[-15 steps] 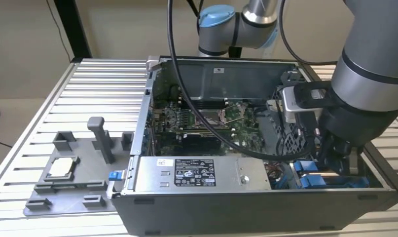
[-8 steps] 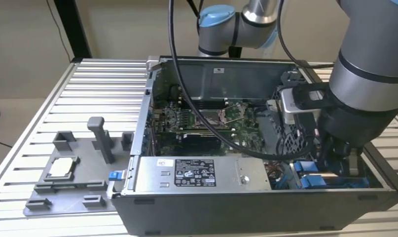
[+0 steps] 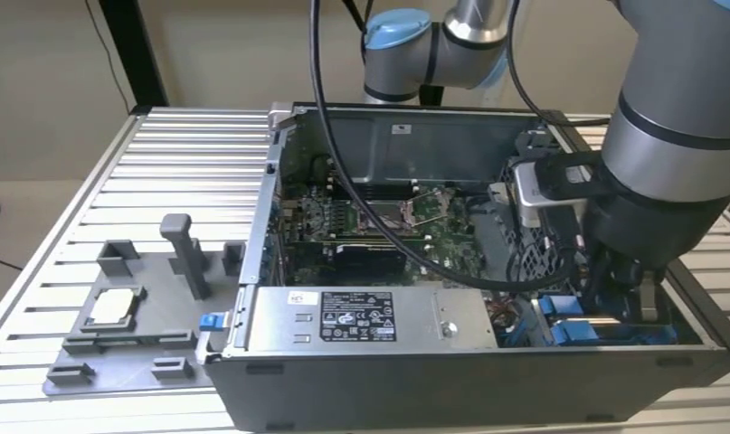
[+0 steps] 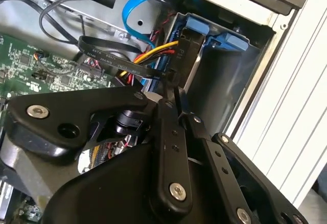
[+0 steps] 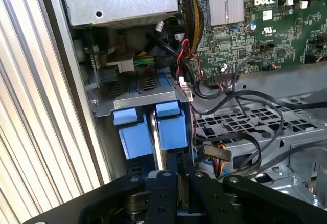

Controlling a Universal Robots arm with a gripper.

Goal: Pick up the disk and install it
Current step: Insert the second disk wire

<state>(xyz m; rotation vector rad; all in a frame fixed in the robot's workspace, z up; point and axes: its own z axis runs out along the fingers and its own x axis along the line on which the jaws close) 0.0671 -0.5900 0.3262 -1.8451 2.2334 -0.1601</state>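
Open computer case (image 3: 268,208) on a slatted aluminium table (image 3: 159,154), with the robot arm (image 3: 672,136) reaching down into the corner at the exterior view's right. The gripper (image 3: 624,294) stands low inside the case, directly above the blue drive carriers (image 3: 582,327); the arm's body hides most of it there. In the first wrist view the gripper (image 5: 179,175) shows its two black fingers (image 5: 162,193) drawn close together on a thin upright silver edge, apparently the disk (image 5: 158,150), set between two bright blue carrier faces (image 5: 172,127) in the drive bay. Only that edge is visible, so the label and body cannot be made out, and the pinch is probable rather than certain. In the second wrist view the black linkages (image 4: 173,147) cover much of the bay (image 4: 214,75); blue carrier tabs (image 4: 196,27), a blue ribbon cable (image 4: 133,14) and yellow-and-red wires (image 4: 158,50) show beyond them. A grey fixture tray (image 3: 129,316) lies on the table at the exterior view's left, well apart from the gripper
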